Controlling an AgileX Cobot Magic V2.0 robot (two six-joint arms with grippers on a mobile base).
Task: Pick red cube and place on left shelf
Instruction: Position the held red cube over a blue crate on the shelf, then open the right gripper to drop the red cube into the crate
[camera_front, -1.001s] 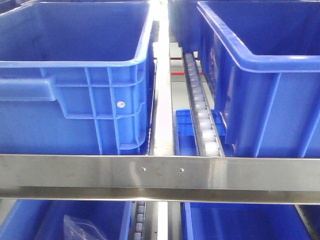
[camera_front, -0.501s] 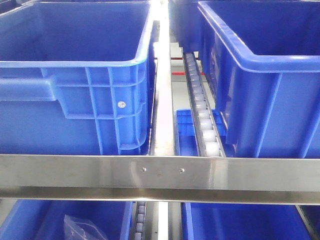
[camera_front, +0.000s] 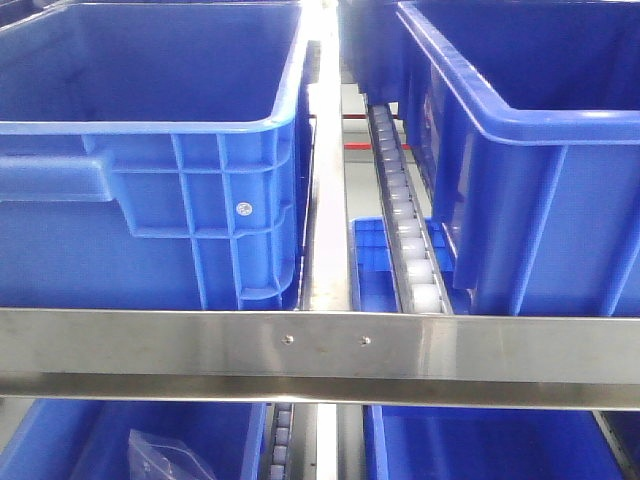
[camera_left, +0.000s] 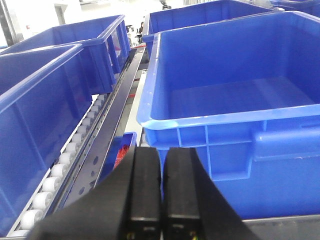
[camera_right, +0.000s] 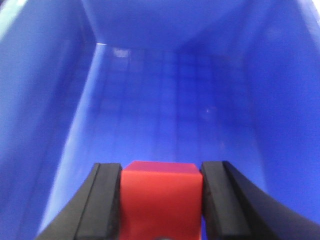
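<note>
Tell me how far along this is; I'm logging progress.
Done: the pick. The right gripper is shut on the red cube. In hand: it holds the cube over a blue crate, whose floor fills the right wrist view. Left: release, so the cube rests on the left shelf. The left gripper is shut and empty.

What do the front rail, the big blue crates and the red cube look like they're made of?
Front rail: brushed steel, going by the fine grain, dull sheen and two screw heads. Blue crates: glossy moulded plastic with ribbed walls and rolled rims. Red cube: smooth, matte and uniform, probably plastic or painted wood; the look leaves it open.
</note>
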